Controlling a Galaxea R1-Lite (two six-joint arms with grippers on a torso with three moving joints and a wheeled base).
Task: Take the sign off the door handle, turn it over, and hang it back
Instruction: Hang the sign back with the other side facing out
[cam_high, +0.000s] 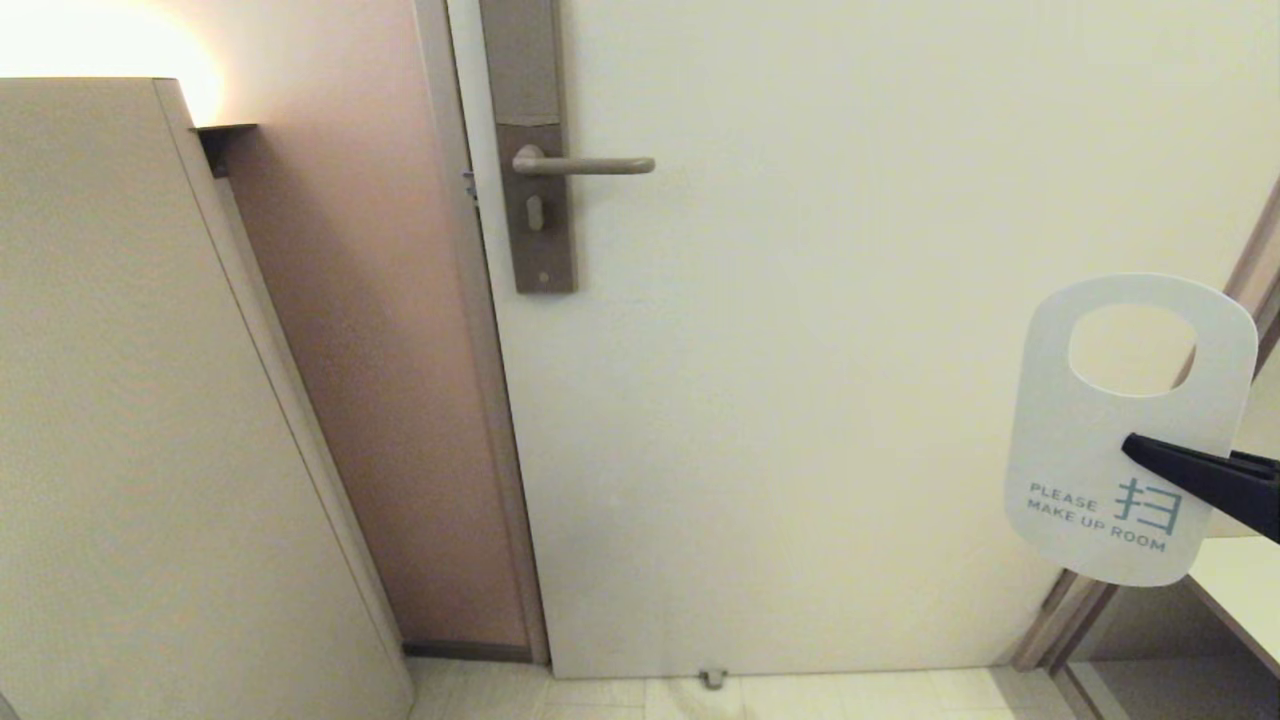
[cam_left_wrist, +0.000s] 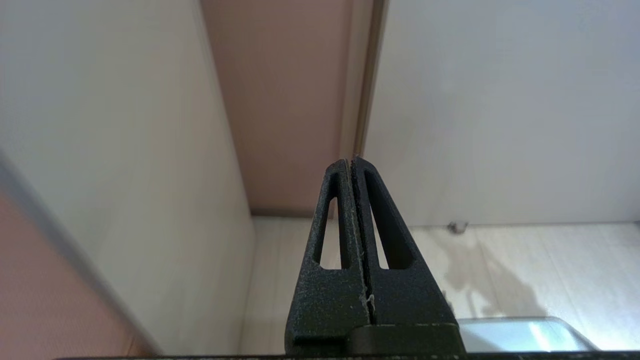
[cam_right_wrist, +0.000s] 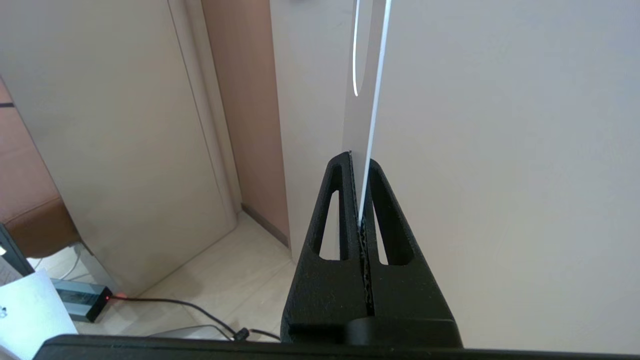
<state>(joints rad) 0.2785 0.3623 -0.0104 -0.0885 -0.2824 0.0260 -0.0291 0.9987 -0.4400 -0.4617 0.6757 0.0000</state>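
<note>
In your head view, the right gripper (cam_high: 1135, 447) is pinching the sign (cam_high: 1085, 470), white side showing, well right of the bare door handle (cam_high: 590, 165). In your left wrist view, the left gripper (cam_left_wrist: 351, 162) is clenched on nothing, pointing towards the door frame. In your right wrist view, the sign's edge is sitting clamped between the fingers (cam_right_wrist: 330, 210).
</note>
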